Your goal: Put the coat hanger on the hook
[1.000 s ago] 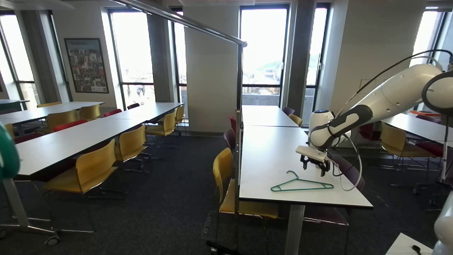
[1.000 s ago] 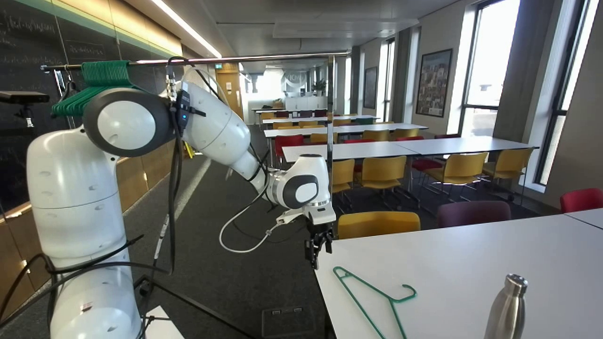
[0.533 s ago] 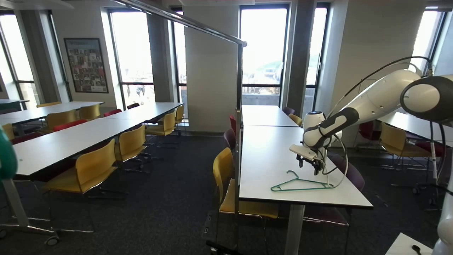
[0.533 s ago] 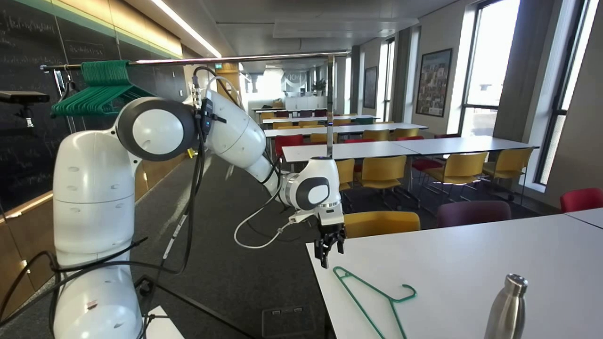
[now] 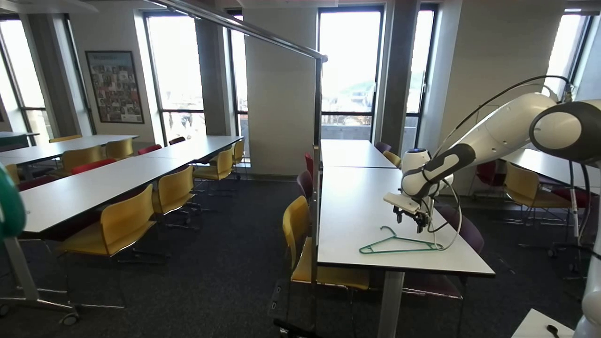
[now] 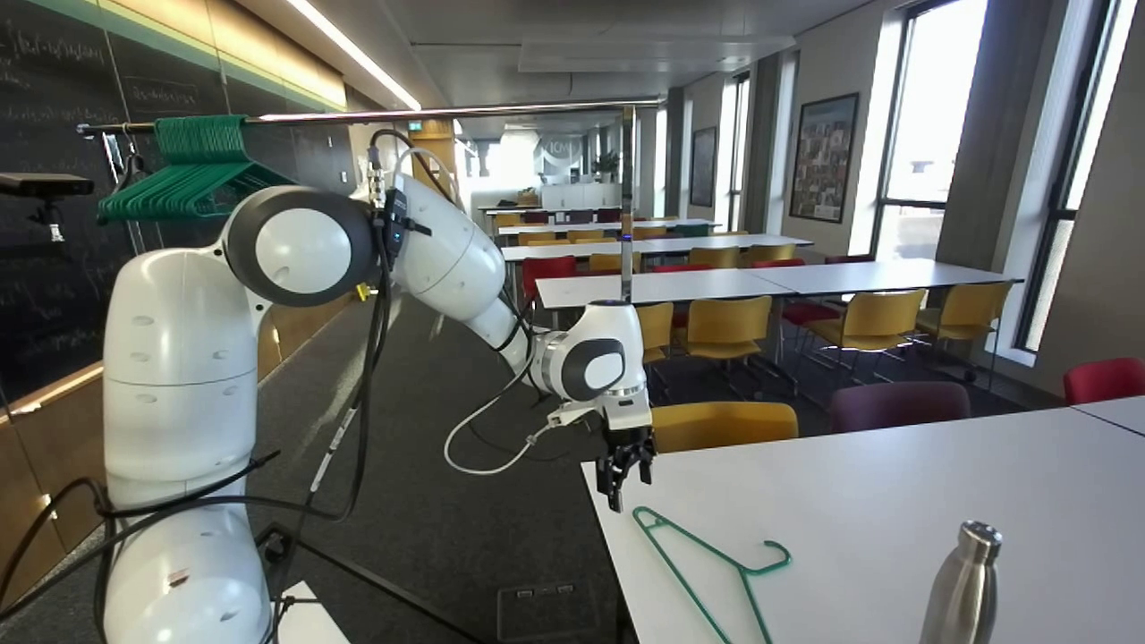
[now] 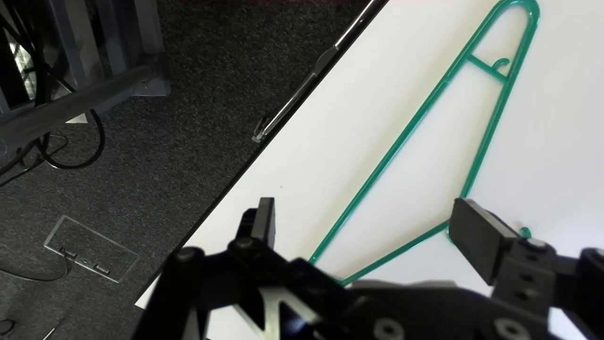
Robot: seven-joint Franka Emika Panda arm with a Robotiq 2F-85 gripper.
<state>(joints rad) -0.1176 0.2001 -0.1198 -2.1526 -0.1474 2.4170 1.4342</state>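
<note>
Hanger (image 7: 398, 147): glossy green, thin triangle, curved top, hooked crossbar (image 7: 485, 67) in one corner. Flat on near end of table (image 5: 361, 202). Gripper (image 7: 364, 208) hovers near it, fingers (image 7: 476, 238) wide apart.

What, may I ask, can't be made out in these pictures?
Coat hanger: top hook mostly covered by the hand in the wrist view.
Bottle: base cut off by the bottom edge in an exterior view.
Green shape: cut off by the left edge in an exterior view.
Chalk writing: too small to read in an exterior view.
</note>
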